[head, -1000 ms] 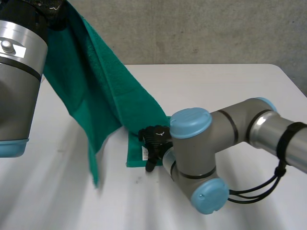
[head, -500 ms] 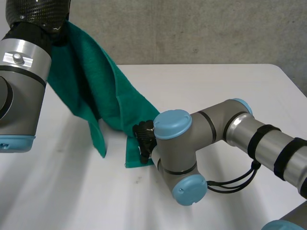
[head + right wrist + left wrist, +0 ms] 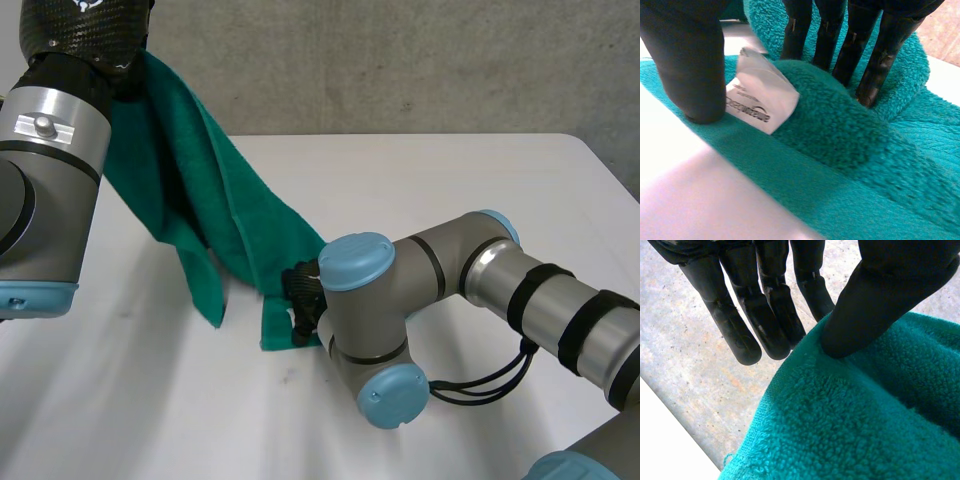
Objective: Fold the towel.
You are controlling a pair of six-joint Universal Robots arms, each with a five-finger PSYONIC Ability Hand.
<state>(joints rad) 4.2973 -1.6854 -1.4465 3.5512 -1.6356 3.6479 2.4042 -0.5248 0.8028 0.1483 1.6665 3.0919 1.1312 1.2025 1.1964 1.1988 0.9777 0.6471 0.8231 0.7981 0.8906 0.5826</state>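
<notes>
A teal towel [image 3: 235, 215] hangs from my raised left hand [image 3: 90, 25] at the far left and slopes down to the white table [image 3: 450, 180]. In the left wrist view the thumb [image 3: 880, 295] pins the towel's [image 3: 850, 430] upper edge against the straight fingers [image 3: 740, 330]. The towel's lower corner lies on the table under my right hand [image 3: 303, 290]. There the fingers [image 3: 875, 65] dig in behind a bunched ridge of towel [image 3: 850, 130], and the thumb [image 3: 690, 65] presses down on the near side beside a white label [image 3: 760, 97].
My right arm's wrist [image 3: 370, 330] lies low over the table's middle, just in front of the towel's corner. A grey wall [image 3: 400, 60] runs behind the table's far edge. Bare tabletop stretches to the right and along the front.
The right fingers have closed toward the thumb, bunching the towel's corner. The right wrist has slid left. The left arm has come down, and the towel's hanging tail has shifted slightly right.
</notes>
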